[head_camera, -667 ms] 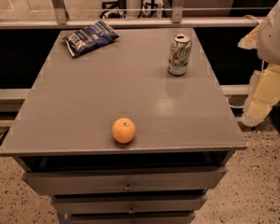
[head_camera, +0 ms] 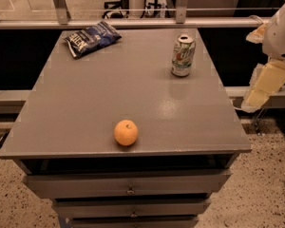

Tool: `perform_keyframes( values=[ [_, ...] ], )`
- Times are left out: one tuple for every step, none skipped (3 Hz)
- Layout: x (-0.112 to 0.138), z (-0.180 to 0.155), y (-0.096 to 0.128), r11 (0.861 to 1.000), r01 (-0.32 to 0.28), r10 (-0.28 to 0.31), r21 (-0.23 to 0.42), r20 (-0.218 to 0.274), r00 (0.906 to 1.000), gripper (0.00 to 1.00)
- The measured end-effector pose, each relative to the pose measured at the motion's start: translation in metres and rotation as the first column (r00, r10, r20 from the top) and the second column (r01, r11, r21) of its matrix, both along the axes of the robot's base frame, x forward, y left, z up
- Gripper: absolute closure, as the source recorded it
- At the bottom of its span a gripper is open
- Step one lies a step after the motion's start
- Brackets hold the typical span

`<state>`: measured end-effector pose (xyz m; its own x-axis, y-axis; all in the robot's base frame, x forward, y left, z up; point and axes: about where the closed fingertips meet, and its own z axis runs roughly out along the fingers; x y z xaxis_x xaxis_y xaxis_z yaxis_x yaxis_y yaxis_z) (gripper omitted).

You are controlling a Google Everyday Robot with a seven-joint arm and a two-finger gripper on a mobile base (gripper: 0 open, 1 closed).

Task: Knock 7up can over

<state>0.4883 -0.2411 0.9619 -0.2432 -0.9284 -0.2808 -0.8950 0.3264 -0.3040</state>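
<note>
The 7up can (head_camera: 183, 55) stands upright on the grey table (head_camera: 85, 103), near its back right corner. It has a white-silver body with green and red markings and a silver top. My gripper (head_camera: 257, 95) hangs off the table's right edge, pointing down. It is to the right of the can, a little nearer the front, and well apart from it. The white arm (head_camera: 282, 30) rises above the gripper at the right border.
An orange (head_camera: 126, 132) sits near the table's front edge, left of centre. A dark blue chip bag (head_camera: 91, 38) lies at the back left. Drawers (head_camera: 129, 188) are below the top. A metal railing (head_camera: 133, 20) runs behind the table.
</note>
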Motion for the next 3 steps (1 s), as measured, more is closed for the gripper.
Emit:
perform_keyframes(
  values=[
    [0.050, -0.013, -0.018, 0.995, 0.042, -0.047, 0.091, 0.054, 0.9975, 0.00],
    [0.100, -0.020, -0.023, 0.973, 0.066, -0.093, 0.221, 0.115, 0.9890, 0.00],
    [0.149, -0.028, -0.015, 0.926, 0.038, -0.110, 0.376, 0.172, 0.9789, 0.00]
  ],
)
